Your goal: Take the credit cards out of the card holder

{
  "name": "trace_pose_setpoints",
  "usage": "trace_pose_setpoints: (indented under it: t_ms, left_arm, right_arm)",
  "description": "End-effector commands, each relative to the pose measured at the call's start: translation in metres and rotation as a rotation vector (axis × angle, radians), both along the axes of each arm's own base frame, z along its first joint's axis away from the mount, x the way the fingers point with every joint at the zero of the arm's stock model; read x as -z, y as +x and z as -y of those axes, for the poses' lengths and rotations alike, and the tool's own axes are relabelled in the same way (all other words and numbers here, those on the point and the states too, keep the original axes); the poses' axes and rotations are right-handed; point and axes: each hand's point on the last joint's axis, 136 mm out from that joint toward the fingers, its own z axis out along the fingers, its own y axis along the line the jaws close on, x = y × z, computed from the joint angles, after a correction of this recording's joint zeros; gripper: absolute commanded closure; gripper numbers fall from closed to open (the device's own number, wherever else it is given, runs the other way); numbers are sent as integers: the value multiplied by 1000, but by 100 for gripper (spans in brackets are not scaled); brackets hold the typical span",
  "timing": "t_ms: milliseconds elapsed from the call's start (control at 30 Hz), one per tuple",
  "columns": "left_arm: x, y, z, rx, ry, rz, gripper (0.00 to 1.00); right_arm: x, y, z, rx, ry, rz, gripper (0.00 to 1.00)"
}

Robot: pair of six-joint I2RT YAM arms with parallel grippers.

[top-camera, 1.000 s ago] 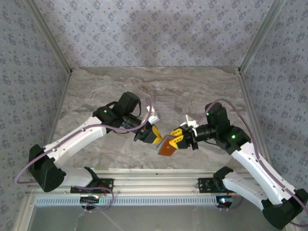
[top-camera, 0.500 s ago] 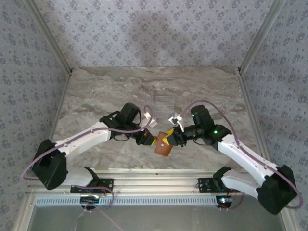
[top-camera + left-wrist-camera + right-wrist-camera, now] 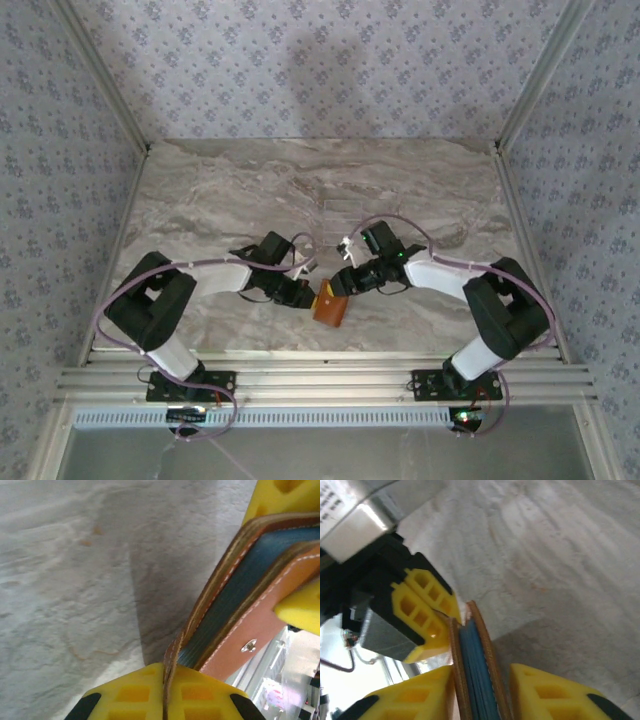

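The card holder (image 3: 331, 306), tan-brown leather, hangs upright just above the marble near the table's front middle. My left gripper (image 3: 310, 296) is shut on the thin leather tab at its edge (image 3: 170, 660), the two yellow pads (image 3: 125, 695) pressed together on it. My right gripper (image 3: 342, 287) straddles the holder's other edge (image 3: 470, 645) with its jaws open: one finger (image 3: 415, 700) lies against the leather, the other (image 3: 545, 690) stands a little off it. Blue-grey layers (image 3: 235, 585) show between the covers. The credit cards are hidden inside.
The marble table (image 3: 220, 200) stretches back to the wallpapered walls. A metal rail (image 3: 320, 375) runs along the near edge, just in front of the holder. Both arms are folded low, with purple cables looping over them.
Both arms have dropped and drawn in toward the front middle, lowering the card holder to the table. The left jaws closed fully on the tab. The right jaws widened off the holder.
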Motion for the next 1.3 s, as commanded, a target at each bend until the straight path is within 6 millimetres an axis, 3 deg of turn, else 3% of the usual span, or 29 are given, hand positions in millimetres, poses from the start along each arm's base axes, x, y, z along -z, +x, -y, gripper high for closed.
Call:
trace_pose_setpoints:
  t_ms: [0, 133, 267, 367, 500, 633, 1000, 1267]
  left_arm:
    - [1, 5, -2, -43, -5, -21, 94]
    - [3, 6, -6, -64, 3, -35, 95]
    - [-1, 8, -7, -82, -8, -37, 95]
    - [-8, 8, -5, -85, -32, -28, 95]
    - [-10, 8, -6, -79, -23, -26, 95]
    - [-11, 9, -6, -76, -21, -20, 95]
    - [-20, 9, -7, -70, -35, 9, 95]
    - [-17, 9, -10, -71, -16, 9, 95]
  right_arm:
    - [4, 21, 15, 137, -114, 9, 55]
    - [0, 25, 34, 239, -195, 30, 42]
    - [-9, 23, 47, 331, -267, 30, 38]
    - [-15, 19, 41, 359, -240, -12, 37]
    - [-20, 8, 17, 298, -164, -76, 28]
    - [-16, 4, 3, 237, -216, -58, 22]
    - [16, 9, -1, 186, -355, -73, 14]
    - [19, 8, 4, 189, -375, -73, 15]
